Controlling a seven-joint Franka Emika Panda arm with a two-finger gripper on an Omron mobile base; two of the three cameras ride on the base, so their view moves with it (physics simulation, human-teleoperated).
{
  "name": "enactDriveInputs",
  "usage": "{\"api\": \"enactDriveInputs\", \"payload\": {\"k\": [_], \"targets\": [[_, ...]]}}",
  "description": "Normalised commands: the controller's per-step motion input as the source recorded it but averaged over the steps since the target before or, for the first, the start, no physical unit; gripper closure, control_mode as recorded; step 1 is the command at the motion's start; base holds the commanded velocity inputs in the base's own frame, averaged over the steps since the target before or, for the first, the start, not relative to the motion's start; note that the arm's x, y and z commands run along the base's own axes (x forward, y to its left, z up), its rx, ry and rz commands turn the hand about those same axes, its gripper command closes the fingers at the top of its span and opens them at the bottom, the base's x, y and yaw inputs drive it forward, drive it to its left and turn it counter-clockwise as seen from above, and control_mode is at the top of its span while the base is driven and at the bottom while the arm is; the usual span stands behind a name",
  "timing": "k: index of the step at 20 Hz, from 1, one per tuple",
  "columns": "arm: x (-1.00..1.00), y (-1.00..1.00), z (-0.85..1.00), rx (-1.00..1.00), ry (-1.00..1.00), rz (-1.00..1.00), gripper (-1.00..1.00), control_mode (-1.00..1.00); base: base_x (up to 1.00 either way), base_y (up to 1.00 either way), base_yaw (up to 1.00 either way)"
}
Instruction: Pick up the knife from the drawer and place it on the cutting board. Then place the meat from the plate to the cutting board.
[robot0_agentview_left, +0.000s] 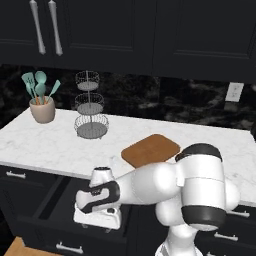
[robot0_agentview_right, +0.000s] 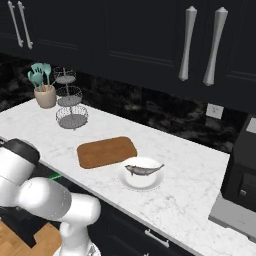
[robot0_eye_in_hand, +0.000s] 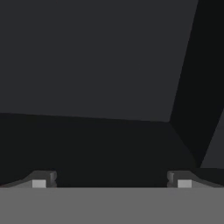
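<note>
- Knife (robot0_agentview_right: 55, 175) — just a sliver of bright green handle shows in the right base view, below the front edge of the surface, beside the arm's dark elbow cap; blade hidden, so its long axis and heading cannot be told.
- Drawer (robot0_agentview_left: 47, 202) pulled open under the surface; dark interior; the hand reaches down into it. In the hand view, plain dark drawer floor and walls lie ahead.
- Gripper (robot0_eye_in_hand: 111, 180) — fingers spread wide apart, nothing between them.
- Cutting board (robot0_agentview_right: 106, 151) lies flat on the surface with nothing on it, long axis running roughly left-right in the right base view, slightly skewed to the surface edge.
- Plate (robot0_agentview_right: 141, 180) sits just beside the board's right corner, nearer the front edge.
- Meat (robot0_agentview_right: 143, 169) — a slim grey fish — lies across the plate, long axis left-right in the right base view, tail toward the right and slightly up, head toward the board.
- Tiered wire basket stand (robot0_agentview_left: 90, 105) upright toward the back of the surface, its tiers bare.
- Beige crock (robot0_agentview_left: 42, 109) at the back left corner holds teal utensils (robot0_agentview_left: 37, 85), standing handles-down.
- Dark appliance (robot0_agentview_right: 242, 170) at the far right of the surface.
</note>
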Motion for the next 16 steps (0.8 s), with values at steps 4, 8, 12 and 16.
{"api": "enactDriveInputs", "payload": {"k": [4, 8, 12, 16], "targets": [[-1.0, 0.23, 0.03, 0.0, 0.01, 0.0, -1.0, -1.0, 0.0, 0.0, 0.0], [-1.0, 0.32, 0.16, 0.0, 0.01, 0.0, -1.0, -1.0, 0.0, 0.0, 0.0], [-1.0, 0.39, 0.58, 0.0, 0.0, 0.0, -1.0, -1.0, 0.0, 0.0, 0.0], [-0.68, 0.27, 0.58, 0.0, 0.0, 0.0, -1.0, -1.0, 0.0, 0.0, 0.0]]}}
